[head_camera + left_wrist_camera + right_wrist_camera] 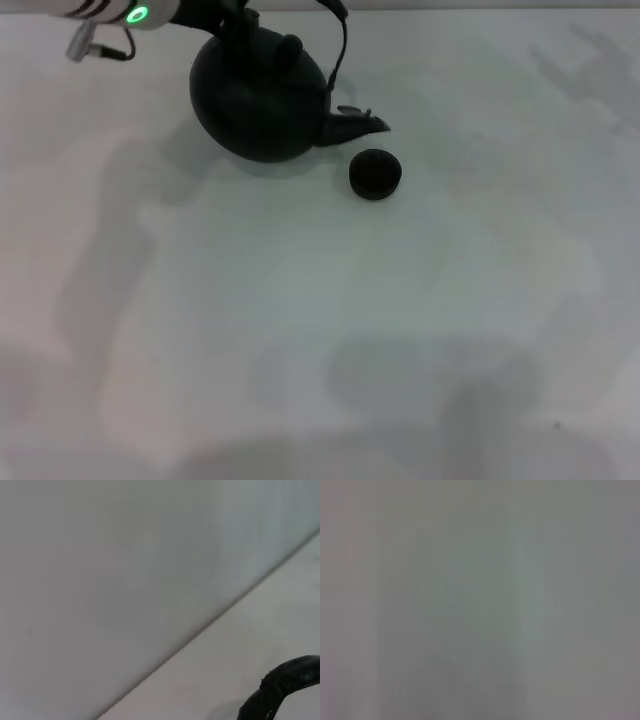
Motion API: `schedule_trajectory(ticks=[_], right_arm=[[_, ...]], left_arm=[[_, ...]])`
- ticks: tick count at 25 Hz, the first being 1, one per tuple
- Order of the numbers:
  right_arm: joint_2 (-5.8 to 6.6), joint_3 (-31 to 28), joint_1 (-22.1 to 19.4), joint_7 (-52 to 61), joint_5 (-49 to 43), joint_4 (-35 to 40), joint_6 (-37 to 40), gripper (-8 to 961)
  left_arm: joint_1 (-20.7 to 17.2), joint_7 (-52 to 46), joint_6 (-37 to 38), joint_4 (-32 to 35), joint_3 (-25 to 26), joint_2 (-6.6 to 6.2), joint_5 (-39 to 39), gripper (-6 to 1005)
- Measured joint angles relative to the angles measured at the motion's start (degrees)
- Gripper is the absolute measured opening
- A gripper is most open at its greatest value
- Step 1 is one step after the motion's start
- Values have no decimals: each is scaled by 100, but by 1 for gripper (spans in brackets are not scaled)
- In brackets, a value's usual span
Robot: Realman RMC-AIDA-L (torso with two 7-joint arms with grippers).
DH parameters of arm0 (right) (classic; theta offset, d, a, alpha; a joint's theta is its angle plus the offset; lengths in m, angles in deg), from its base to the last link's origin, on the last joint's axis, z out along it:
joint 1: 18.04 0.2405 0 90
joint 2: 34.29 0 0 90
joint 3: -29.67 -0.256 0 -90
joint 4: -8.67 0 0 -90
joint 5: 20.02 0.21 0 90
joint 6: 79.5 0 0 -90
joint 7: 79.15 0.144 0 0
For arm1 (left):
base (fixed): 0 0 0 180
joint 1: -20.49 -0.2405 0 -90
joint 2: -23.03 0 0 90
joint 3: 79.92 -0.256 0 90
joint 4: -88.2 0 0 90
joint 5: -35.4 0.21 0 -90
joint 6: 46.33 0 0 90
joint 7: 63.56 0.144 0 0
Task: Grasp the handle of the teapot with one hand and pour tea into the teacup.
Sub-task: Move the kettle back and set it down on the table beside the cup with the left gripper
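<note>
The teapot (262, 100) is tilting near the far edge of the white table (320, 330), its spout pointing down toward the teacup (375, 173) just beside it. The left claw (235, 15) is reaching in over the handle (340, 45); it is clenched on it. A pale wall (125, 555) is meeting the table's far edge.
</note>
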Motion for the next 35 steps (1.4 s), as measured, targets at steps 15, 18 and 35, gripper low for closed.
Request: schedule_trajectory(ticks=[15,18,35], right_arm=[[1,69,130,23,-191,-3,204,818],[1,68,119,42,-195,-11,226,818],[53,59,124,298,-411,-61,332,818]], left_arm=[[-1579,2418,1901,-50,410,-16,-3116,157],[-1776,3562,2067,-271,529,-16,-4293,157],[-1922,8204,190,-3022,2355,-29,-8171,157]])
